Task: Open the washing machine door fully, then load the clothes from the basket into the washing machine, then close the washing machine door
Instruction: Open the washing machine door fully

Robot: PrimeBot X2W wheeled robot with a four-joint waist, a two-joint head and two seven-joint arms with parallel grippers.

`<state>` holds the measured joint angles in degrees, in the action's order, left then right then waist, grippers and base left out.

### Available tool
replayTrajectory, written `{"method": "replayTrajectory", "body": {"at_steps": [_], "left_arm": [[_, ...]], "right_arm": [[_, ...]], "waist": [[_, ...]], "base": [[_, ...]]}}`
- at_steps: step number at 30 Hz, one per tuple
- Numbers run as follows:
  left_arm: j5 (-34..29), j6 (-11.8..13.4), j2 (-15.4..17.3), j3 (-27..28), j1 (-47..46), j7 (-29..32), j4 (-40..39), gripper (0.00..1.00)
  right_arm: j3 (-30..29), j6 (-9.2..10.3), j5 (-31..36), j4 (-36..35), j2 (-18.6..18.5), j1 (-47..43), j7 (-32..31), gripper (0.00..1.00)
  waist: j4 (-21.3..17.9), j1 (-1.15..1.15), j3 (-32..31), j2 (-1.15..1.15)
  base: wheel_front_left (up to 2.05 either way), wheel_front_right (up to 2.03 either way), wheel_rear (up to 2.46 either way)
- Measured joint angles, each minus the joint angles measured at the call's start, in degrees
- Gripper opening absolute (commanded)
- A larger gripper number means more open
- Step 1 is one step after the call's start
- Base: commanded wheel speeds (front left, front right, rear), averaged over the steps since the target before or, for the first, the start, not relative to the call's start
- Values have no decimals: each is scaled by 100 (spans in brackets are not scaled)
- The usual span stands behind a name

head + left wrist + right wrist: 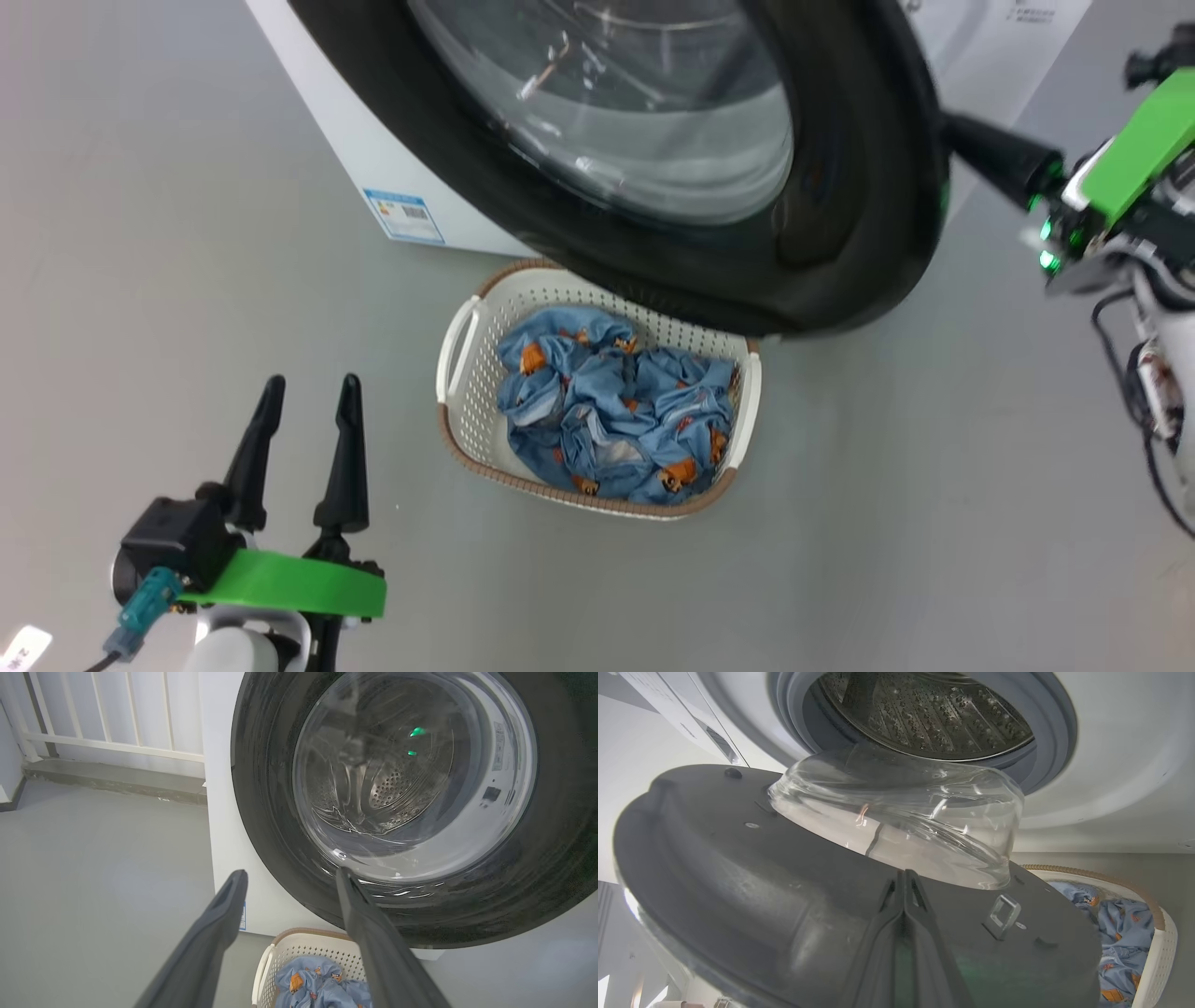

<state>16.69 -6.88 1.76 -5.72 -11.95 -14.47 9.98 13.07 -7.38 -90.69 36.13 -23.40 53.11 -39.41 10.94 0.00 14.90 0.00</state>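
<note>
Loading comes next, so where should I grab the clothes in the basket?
I'd pinch a raised fold mid-pile on the clothes, coming down from above: they lie crumpled in the open-topped basket, and the washing machine door hides its far end.

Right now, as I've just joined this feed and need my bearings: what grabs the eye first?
The huge black-rimmed door, partly open, looms across the top of the head view and overhangs the basket on the floor, heaped with blue clothes. The shut right gripper lies along the door's inner side; the open left gripper hovers at lower left.
</note>
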Motion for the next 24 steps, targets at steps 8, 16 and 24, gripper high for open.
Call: {"method": "replayTrajectory", "body": {"at_steps": [8, 16, 24], "left_arm": [[-48, -14, 4, -1, 239, 0, 69, 100], [-48, -42, 31, 12, 477, 0, 108, 100], [-48, -43, 69, 20, 588, 0, 119, 100]], "right_arm": [[101, 0, -134, -193, 122, -569, -138, 0], [141, 0, -176, -533, 234, -1115, -244, 0], [153, 0, -221, -829, 365, -1583, -291, 0]], "waist": [[55, 0, -366, 0], [196, 0, -700, 0], [433, 0, -882, 0]], "base": [[0, 0, 0], [0, 0, 0], [0, 0, 0]]}}
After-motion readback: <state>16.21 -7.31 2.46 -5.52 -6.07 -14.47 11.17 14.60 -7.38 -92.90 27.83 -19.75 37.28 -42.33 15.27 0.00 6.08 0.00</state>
